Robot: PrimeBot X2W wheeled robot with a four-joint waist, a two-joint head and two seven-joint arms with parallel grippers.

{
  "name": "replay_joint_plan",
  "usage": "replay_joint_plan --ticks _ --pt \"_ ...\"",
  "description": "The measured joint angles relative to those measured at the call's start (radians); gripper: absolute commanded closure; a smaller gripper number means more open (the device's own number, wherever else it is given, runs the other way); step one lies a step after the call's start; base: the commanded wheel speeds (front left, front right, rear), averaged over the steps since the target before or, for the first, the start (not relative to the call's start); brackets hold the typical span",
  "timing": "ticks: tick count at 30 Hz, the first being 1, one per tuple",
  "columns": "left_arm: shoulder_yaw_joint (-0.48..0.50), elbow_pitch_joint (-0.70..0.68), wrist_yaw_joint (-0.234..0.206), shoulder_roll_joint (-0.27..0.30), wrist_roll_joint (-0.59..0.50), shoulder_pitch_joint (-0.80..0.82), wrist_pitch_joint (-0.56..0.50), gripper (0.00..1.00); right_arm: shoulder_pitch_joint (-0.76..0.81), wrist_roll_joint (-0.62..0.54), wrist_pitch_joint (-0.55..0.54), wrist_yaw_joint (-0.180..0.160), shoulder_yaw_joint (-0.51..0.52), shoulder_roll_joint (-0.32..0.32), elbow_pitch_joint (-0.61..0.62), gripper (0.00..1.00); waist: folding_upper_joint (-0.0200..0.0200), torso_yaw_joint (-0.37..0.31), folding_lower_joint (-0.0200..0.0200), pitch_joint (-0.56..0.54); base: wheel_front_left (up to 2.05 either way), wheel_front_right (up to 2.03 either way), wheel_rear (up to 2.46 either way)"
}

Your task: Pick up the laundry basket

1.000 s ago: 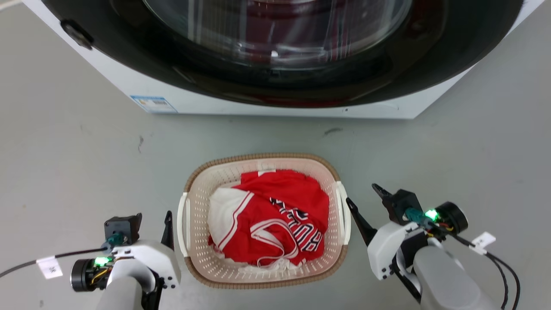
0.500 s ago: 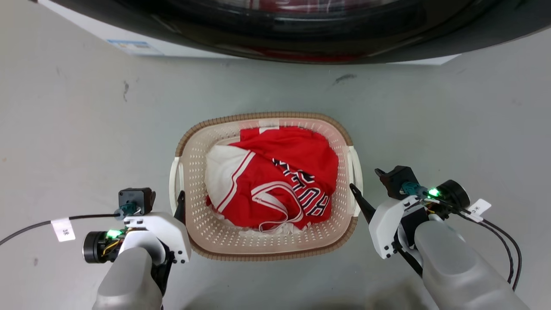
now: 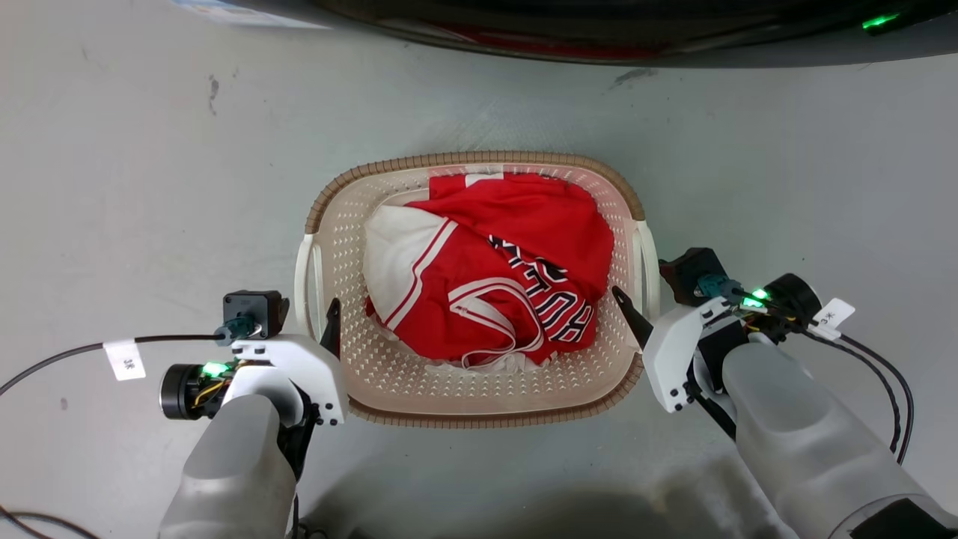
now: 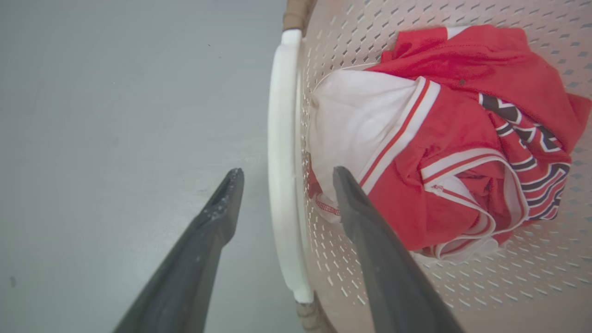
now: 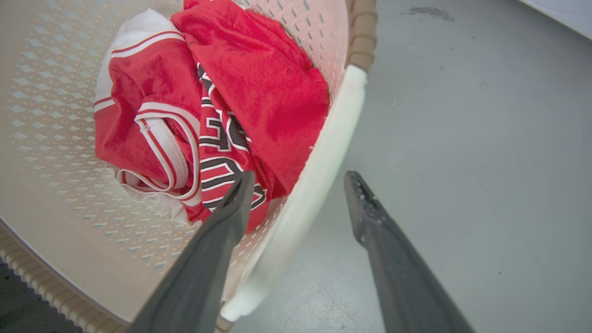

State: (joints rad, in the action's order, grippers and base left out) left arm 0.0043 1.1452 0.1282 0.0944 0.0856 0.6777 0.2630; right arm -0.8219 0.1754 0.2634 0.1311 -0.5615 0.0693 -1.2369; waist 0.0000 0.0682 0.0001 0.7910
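On the left, the left gripper (image 4: 286, 172) has its jaws released and spread across the left handle (image 4: 281, 138), one jaw outside over the floor (image 3: 112, 187) and one inside against the perforated wall. Neither seems to press the white bar yet.

The laundry basket (image 3: 479, 159) stands on the floor between the two arms, just in front of the washing machine (image 3: 524, 30). It looks like thin moulded plastic, so it is probably light and fairly stiff, though the walls may flex a little if lifted from one side only. The red-and-white clothing (image 3: 509, 262) inside is soft and loosely heaped – it adds little weight and should not shift much if the basket stays level. The handles are smooth and rounded, so a firm squeeze near the middle of each seems the safest hold. Gripping near an end could let the basket tip or slide.

On the right, the right handle (image 5: 333, 134) sits between the jaws of the right gripper (image 5: 300, 174), which are likewise released, one over the clothing side and one over the floor.

Counted – one basket, two white handles, two grippers, one washing machine. The clothing reads as one bundle, and whether it is one piece or several cannot be told.
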Motion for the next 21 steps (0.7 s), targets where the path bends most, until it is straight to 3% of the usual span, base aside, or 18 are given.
replay_joint_plan --ticks 9,10,11,12,21 --pt "-0.026 0.079 0.001 -0.007 0.007 0.055 0.0 0.0 -0.04 0.022 -0.016 0.0 -0.034 -0.003 -0.03 0.0 0.0 0.008 0.0 0.039 0.0 0.0 0.0" --pt "-0.029 0.089 0.001 -0.008 0.007 0.058 0.0 0.2 -0.04 0.028 -0.019 0.0 -0.039 -0.004 -0.033 0.64 0.0 0.008 0.0 0.041 0.0 0.0 0.0" --pt "-0.03 0.096 0.001 -0.009 0.007 0.061 0.0 0.67 -0.04 0.031 -0.025 0.0 -0.045 -0.005 -0.034 1.0 0.0 0.008 0.0 0.044 0.0 0.0 0.0" --pt "-0.031 0.104 0.001 -0.01 0.01 0.065 0.0 1.0 -0.04 0.034 -0.028 0.0 -0.052 -0.006 -0.035 1.0 0.0 0.008 0.0 0.047 0.0 0.0 0.0" --pt "-0.057 0.134 0.002 -0.026 0.041 0.078 -0.005 1.0 -0.049 0.076 -0.035 -0.002 -0.094 -0.009 -0.043 1.0 0.0 0.012 0.0 0.034 0.0 0.0 0.0"
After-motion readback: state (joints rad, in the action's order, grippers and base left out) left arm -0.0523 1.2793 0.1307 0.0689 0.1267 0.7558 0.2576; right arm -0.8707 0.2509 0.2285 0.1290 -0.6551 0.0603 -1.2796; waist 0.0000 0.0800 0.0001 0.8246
